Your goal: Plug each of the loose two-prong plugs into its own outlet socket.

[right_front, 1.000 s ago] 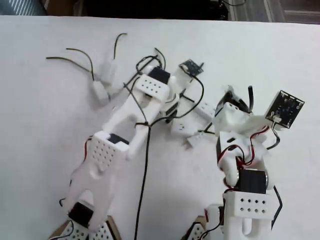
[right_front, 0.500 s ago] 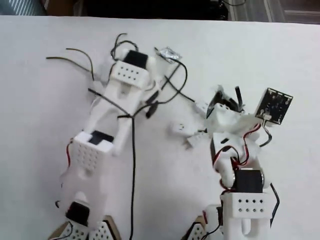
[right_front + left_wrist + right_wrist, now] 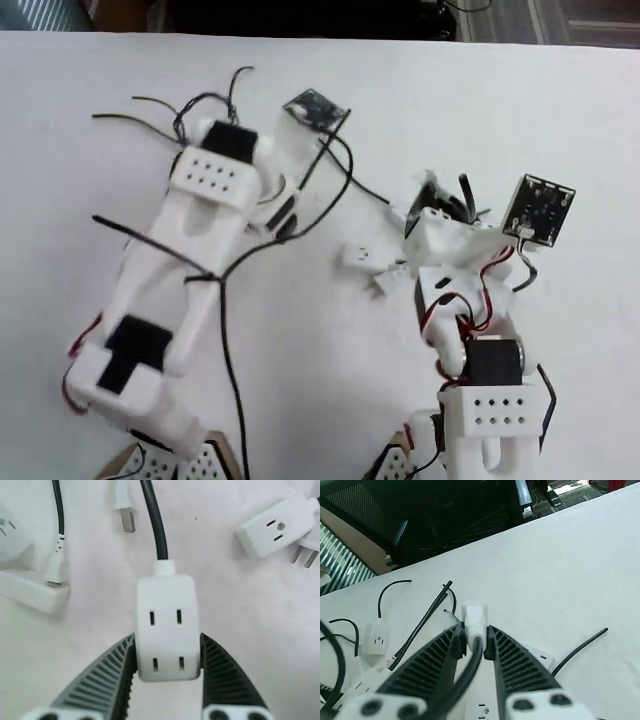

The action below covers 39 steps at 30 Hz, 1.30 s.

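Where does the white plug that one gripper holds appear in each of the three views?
Right wrist view: the white plug sits clamped in the right gripper, cord running back toward the camera.
High view: at that gripper's tip, right of centre on the white table, mostly covered by it.
Left wrist view: I cannot pick it out; the left gripper clamps a white outlet block.
Shared landmark: the white table.
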{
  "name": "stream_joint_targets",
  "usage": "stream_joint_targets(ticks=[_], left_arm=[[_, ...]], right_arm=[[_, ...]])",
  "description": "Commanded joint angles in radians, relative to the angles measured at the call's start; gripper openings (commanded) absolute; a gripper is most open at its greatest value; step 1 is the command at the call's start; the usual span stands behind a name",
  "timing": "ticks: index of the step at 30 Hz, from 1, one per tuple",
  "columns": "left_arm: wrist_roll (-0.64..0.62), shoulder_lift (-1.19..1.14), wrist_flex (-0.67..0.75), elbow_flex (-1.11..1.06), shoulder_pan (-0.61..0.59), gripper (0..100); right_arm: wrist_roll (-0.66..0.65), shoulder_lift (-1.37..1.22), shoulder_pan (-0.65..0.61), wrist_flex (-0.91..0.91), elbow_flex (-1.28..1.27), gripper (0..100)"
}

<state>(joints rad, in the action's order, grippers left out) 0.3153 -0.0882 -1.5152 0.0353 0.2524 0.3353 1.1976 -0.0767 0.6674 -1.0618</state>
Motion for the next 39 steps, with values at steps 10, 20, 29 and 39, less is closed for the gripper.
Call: stream_joint_targets(ticks=[10,20,29,39], left_arm=[[0.175,0.297,0.529,-0.689,-0.059,2],[0.061,0.295,0.687,-0.824,-0.059,17],[-0.009,0.355,0.669,-0.821,-0.071,31],[-0.008,0.668,0.485,-0.812,-0.188,37]], right_arm=[[-0.009,0.005,-0.041,-0.013,0.008,1.8],[-0.054,0.005,-0.042,-0.016,-0.005,1.8],[-0.064,0.005,-0.062,-0.015,-0.008,1.8],[-0.123,0.004,-0.120,-0.012,-0.023,1.9]])
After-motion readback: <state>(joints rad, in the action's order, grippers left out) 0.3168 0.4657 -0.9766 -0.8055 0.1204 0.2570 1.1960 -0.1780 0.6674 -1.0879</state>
